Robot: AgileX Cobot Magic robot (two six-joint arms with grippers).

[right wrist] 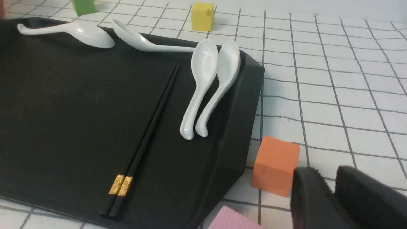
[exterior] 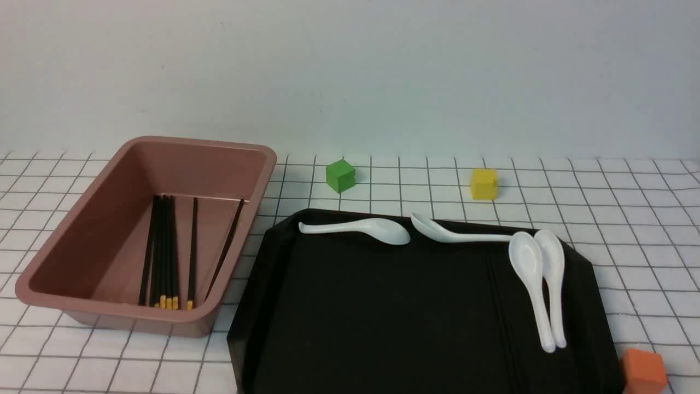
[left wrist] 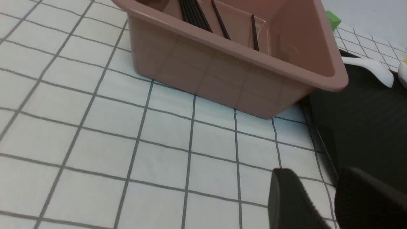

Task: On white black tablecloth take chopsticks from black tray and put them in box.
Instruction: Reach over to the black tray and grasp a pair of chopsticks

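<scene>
My view: checked tablecloth (exterior: 629,219) carries the pinkish box (exterior: 82,241) at 9 o'clock, black tray (exterior: 383,306) at 5, green cube (exterior: 340,175) at 12, yellow cube (exterior: 484,184) at 2, orange cube (exterior: 645,371) at 4.
</scene>
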